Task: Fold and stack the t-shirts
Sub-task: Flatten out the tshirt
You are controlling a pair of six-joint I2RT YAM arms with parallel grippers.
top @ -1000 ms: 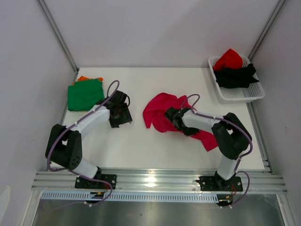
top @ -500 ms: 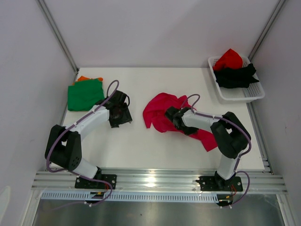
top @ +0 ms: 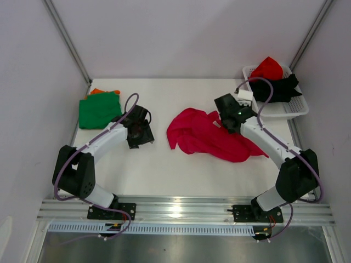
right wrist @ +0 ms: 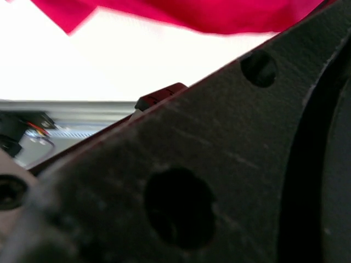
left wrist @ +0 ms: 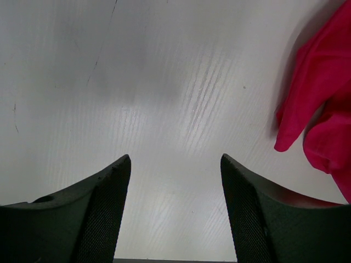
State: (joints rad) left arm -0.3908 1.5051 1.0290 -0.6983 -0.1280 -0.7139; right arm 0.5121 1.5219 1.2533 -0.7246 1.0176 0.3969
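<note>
done: green t-shirt (top: 99,110) sitting folded on orange t-shirt (top: 97,91) | right claw (top: 226,124) closed, seemingly pinching unfolded magenta t-shirt (top: 203,139) | left claw (left wrist: 175,159) hanging wide, empty | red t-shirt (top: 267,68), black t-shirt (top: 274,89) waiting in basket (top: 285,112)

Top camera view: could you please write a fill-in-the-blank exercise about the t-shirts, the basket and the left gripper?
1. The orange t-shirt lies ____ the folded green t-shirt.
2. The red t-shirt and the black t-shirt lie in the white ____.
3. The magenta-pink t-shirt lies crumpled on the ____.
4. The left gripper has its jaws ____, with nothing between them.
Missing words: under; basket; table; open.
</note>
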